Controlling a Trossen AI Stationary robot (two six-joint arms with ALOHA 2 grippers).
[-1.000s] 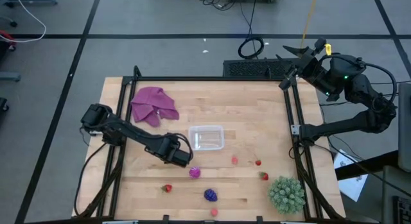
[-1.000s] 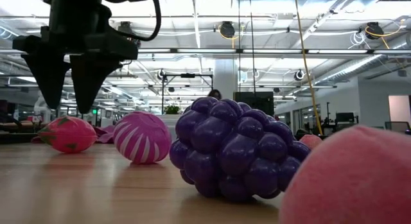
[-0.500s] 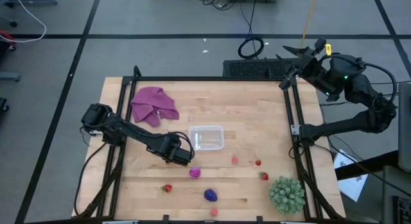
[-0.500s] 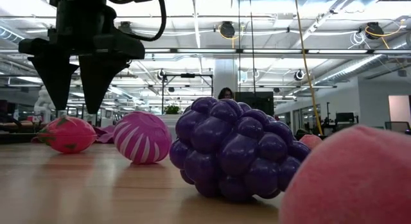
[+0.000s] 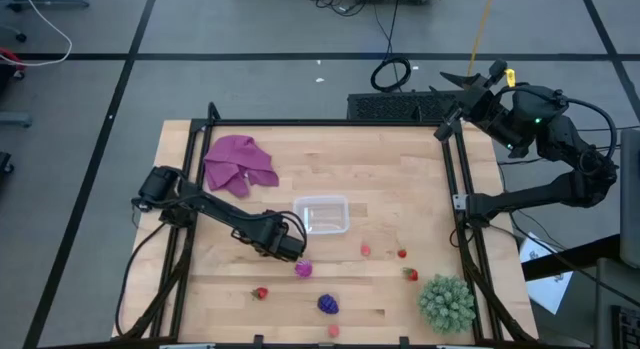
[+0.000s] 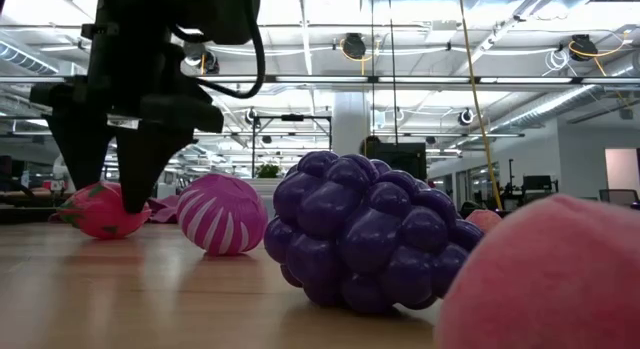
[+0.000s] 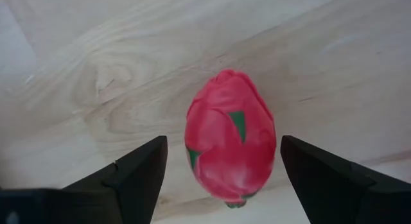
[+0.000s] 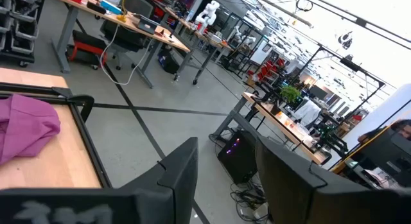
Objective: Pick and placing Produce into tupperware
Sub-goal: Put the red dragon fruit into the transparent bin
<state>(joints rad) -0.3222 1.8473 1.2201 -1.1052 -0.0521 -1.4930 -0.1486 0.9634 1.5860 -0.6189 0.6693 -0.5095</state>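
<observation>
Two dark fingers of the left gripper [image 7: 218, 172] are standing wide apart, straddling a red fruit [image 7: 231, 137] with green flecks that is lying on the table [image 7: 96, 76]; nothing is gripped. In the high view that gripper [image 5: 290, 247] is hovering just beside the magenta fruit [image 5: 303, 269], with the tub [image 5: 321, 214] sitting empty close behind it. Further out from it are lying a strawberry [image 5: 260, 293], the purple berry [image 5: 327, 304] and more small reds near the green plant [image 5: 446, 302]. Beyond the far table corner the right gripper [image 5: 462, 80] is waiting, fingers parted and empty. No readable writing is showing anywhere.
</observation>
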